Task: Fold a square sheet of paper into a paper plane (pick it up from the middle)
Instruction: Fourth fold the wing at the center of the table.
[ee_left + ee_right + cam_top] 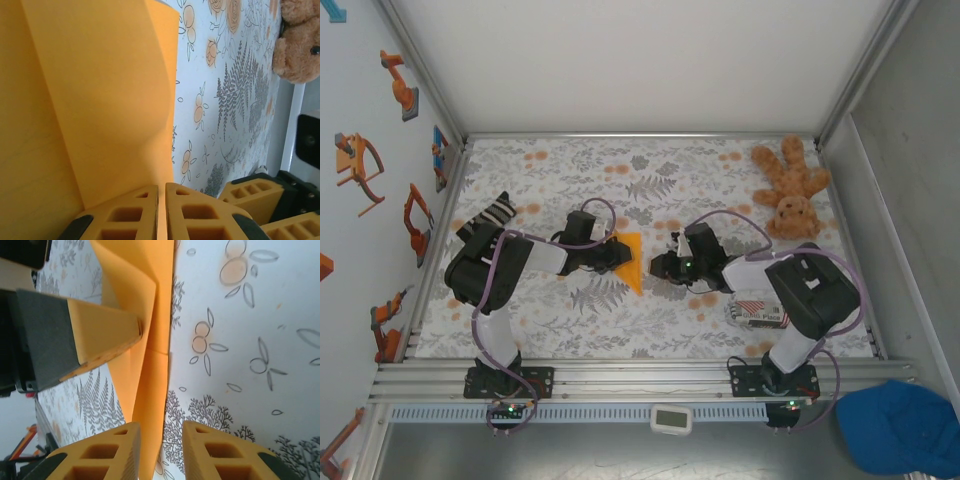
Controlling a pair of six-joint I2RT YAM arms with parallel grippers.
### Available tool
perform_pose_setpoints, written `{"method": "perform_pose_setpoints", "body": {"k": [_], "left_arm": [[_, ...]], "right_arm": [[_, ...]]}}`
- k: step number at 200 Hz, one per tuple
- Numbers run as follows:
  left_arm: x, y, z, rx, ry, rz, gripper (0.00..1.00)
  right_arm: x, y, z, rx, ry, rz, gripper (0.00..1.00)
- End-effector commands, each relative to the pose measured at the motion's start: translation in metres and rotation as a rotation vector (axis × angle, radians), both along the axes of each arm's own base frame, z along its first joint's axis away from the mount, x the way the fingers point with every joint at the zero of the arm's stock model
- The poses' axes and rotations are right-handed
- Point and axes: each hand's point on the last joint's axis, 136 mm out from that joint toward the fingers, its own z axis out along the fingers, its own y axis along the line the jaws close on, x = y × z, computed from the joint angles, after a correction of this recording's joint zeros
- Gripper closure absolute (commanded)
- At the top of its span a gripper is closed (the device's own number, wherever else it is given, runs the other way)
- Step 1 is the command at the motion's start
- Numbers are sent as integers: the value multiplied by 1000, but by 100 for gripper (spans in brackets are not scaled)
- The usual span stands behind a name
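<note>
The square sheet of paper (631, 260) is bright orange and creased into a pointed, layered wedge at the middle of the table. My left gripper (616, 252) is shut on its left side. In the left wrist view, the paper (100, 100) rises from between the closed left gripper (161, 194). My right gripper (660, 266) sits just right of the paper. Its jaws (161, 432) stand apart around the paper's lower edge (152, 390), which lies near the left finger without being pinched. A left fingertip (100, 332) presses the fold from the side.
A brown teddy (790, 190) lies at the back right corner, also seen as the teddy (300, 45). A red-and-white striped packet (757, 315) lies under the right arm. A blue cloth (905, 425) sits off the table. Metal rails border the flowered mat (650, 170).
</note>
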Motion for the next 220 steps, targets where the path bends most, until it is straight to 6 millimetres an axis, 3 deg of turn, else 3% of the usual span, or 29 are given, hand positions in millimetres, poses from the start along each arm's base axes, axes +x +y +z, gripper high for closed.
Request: {"method": "perform_pose_setpoints", "body": {"k": [1, 66, 116, 149, 220], "left_arm": [[-5, 6, -16, 53, 27, -5, 89], [-5, 6, -10, 44, 13, -5, 92], [-6, 7, -9, 43, 4, -5, 97], [-6, 7, -7, 41, 1, -4, 98], [-5, 8, -6, 45, 0, 1, 98]], "right_arm": [[20, -6, 5, -101, -40, -31, 73], [48, 14, 0, -169, -26, 28, 78], [52, 26, -9, -156, 13, 77, 80], [43, 34, -8, -114, 29, 116, 80], [10, 34, 0, -116, 39, 144, 81]]}}
